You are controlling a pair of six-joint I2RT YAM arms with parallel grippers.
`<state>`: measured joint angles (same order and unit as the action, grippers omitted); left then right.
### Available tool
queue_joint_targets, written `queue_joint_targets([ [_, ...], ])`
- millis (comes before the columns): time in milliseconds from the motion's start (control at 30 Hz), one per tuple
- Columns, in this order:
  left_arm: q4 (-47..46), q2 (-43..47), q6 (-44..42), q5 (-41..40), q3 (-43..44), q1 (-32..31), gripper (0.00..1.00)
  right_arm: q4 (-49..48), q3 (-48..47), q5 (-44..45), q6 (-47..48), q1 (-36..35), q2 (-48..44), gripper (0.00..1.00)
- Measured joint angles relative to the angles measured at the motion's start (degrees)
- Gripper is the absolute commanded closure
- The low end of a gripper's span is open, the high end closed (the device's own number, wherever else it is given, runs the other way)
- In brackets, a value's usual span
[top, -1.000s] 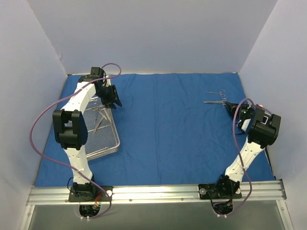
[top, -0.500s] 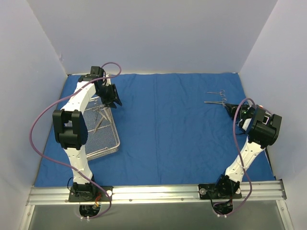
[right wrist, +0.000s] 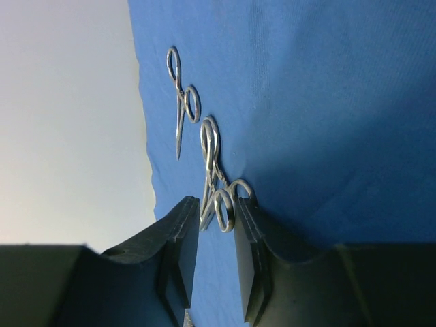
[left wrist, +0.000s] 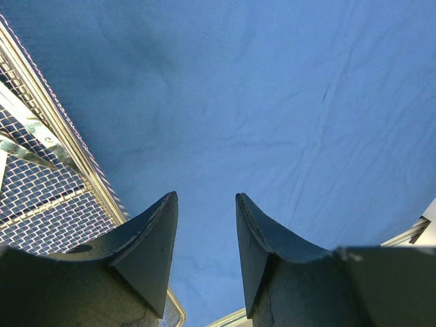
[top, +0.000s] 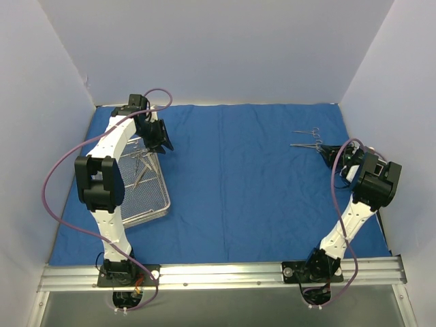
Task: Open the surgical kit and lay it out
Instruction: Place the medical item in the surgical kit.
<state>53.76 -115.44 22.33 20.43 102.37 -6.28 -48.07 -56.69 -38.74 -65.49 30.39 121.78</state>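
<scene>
Begin nearest, at the wire-mesh tray (top: pixel 151 199) on the left side of the spread blue cloth wrap (top: pixel 231 184), with a few instruments in the tray (top: pixel 141 167) not yet laid out. Note the left gripper (left wrist: pixel 206 201): fingers partly open, holding nothing, hovering over bare cloth just beside the tray rim toward its far end. Judge the next pick from there: drop straight onto one pair of ring handles, not onto a crossing of several, and lift clear of the rim before travelling.

Move on to the right gripper (right wrist: pixel 216 204), low over the cloth on the right side, fingers only narrowly parted, with the ring handles of the nearer laid-out instrument (right wrist: pixel 213 174) lying right at the tips; cannot tell whether touching. Probably a set-down in hand: part the fingers a little more and back off along the instrument's own line, to avoid snagging a ring and dragging it askew. Leave the farther laid-out instrument (right wrist: pixel 181 102), just beyond and apart, undisturbed. Place later ones in the same row, parallel, spaced, none overlapping.
</scene>
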Motion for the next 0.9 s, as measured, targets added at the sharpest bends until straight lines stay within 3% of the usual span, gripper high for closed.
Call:
queue_joint_targets([
  [900,-0.28,0.09,0.02,0.00,-0.31,0.00,0.52,13.92,-3.28,0.15,6.78,0.00,-3.39,0.65],
])
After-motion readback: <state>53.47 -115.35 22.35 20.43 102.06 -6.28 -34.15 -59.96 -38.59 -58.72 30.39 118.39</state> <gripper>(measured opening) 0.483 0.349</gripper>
